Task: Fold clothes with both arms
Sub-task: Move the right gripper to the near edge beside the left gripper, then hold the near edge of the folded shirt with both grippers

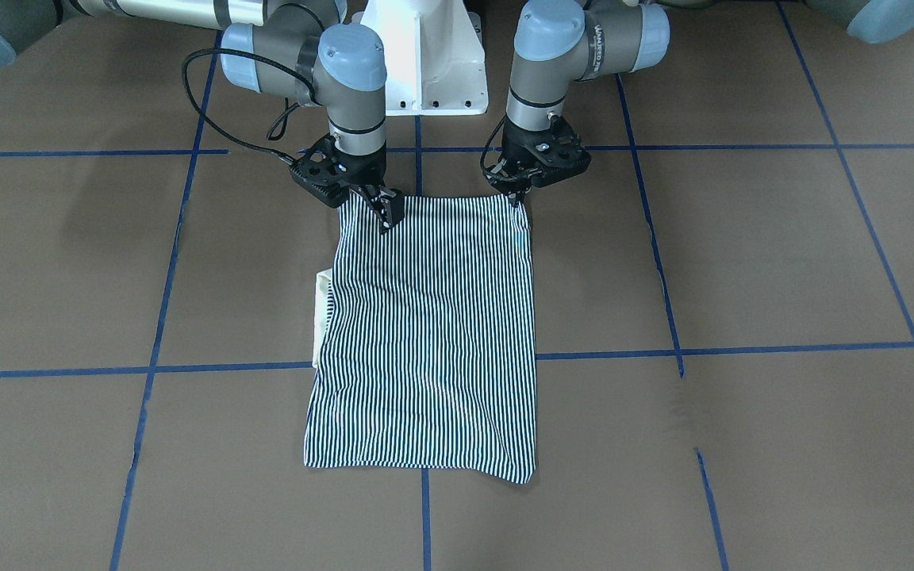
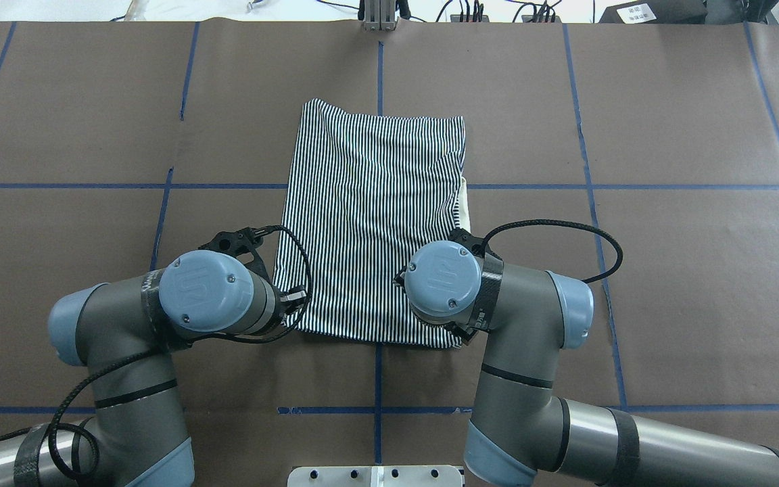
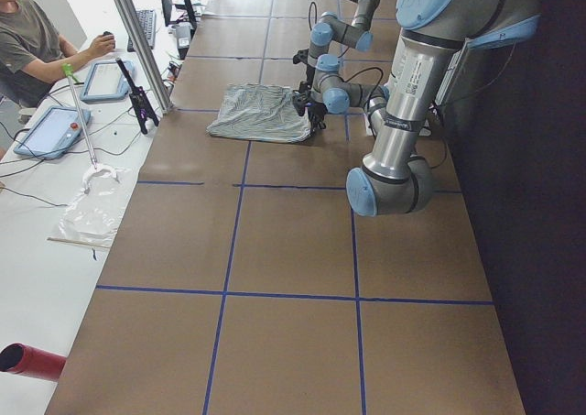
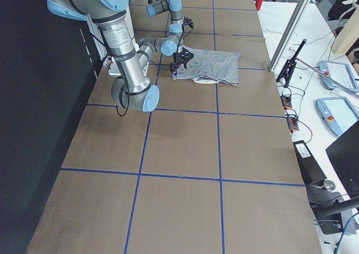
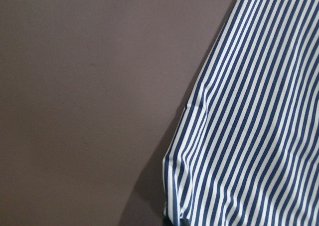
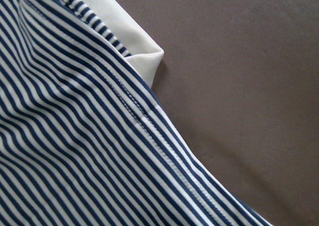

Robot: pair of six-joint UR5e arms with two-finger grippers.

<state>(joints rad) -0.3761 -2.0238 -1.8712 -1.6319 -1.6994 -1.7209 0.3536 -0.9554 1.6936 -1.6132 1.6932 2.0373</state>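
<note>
On your left of the overhead view, the left gripper (image 2: 293, 299) sits at the near left corner of the polo shirt (image 2: 372, 223); its fingertips look drawn together on the hem there, though you cannot see the pinch cleanly. The shirt lies mid-table on the brown table (image 2: 667, 284), already folded into a tidy striped rectangle with the sleeves tucked out of sight and only a sliver of cream collar (image 2: 462, 210) showing at its right edge. Further right, the right gripper (image 1: 385, 212) rests on the near right corner, its fingers wide open. You likely still have one fold left: carrying this near edge over to the far edge.
</note>
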